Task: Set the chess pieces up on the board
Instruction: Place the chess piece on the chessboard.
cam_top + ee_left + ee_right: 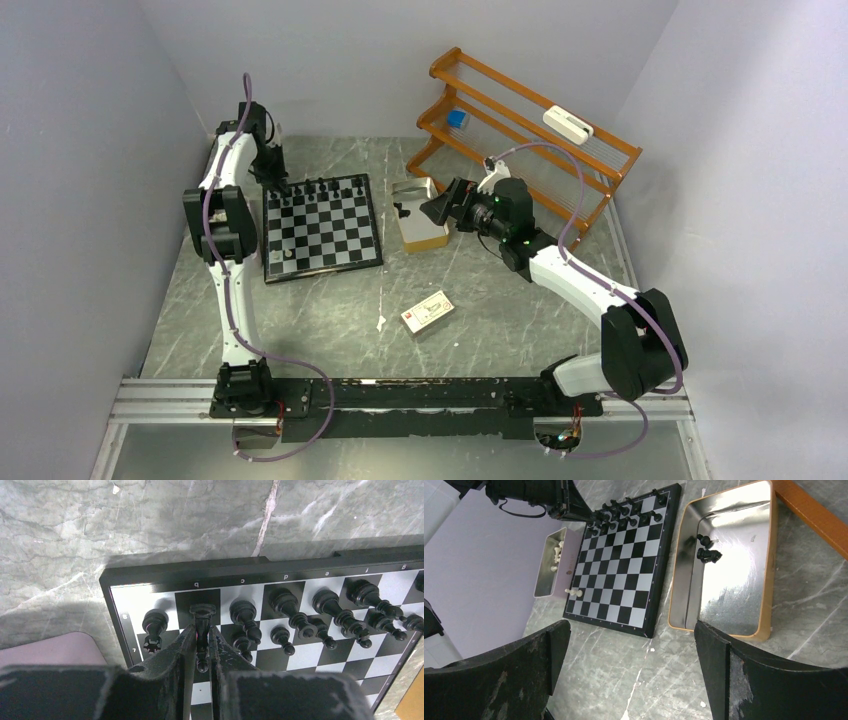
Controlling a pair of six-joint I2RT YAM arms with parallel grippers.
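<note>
The board (pixel 150 575) border reads b, c, d.

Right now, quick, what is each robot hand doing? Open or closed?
Left gripper: closed on a black chess piece standing on the board.
Right gripper: wide open, holding nothing.

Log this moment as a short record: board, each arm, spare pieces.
board: chessboard; black pieces stand in its two far rows, pale pieces stand at one near corner
left gripper: fingers close on either side of a black piece in the b column; grip unclear
right gripper: wide open, empty, over the table near the tin
tin: two black pieces inside
small tray: spare pale pieces inside
</note>
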